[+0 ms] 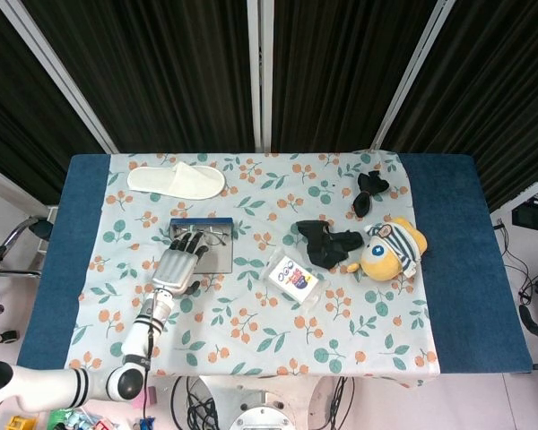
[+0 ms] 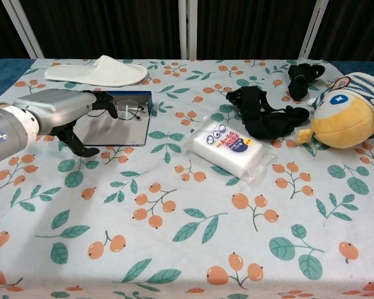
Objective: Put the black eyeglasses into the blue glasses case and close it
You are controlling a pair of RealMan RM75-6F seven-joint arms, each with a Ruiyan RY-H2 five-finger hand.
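The blue glasses case (image 1: 217,260) (image 2: 118,131) lies open on the floral tablecloth, left of centre. The black eyeglasses (image 1: 213,237) (image 2: 129,111) lie inside it, near its far wall. My left hand (image 1: 177,264) (image 2: 62,109) hovers over the case's near left corner with its fingers spread toward the glasses; it holds nothing. In the chest view its fingertips reach the left lens area, and contact with the frame is unclear. My right hand shows in neither view.
A white slipper (image 1: 177,179) (image 2: 96,71) lies beyond the case. To the right are a white packet (image 1: 293,276) (image 2: 227,144), a black cloth (image 1: 327,242) (image 2: 262,115), a yellow plush toy (image 1: 390,249) (image 2: 349,112) and a small black item (image 1: 368,190) (image 2: 302,73).
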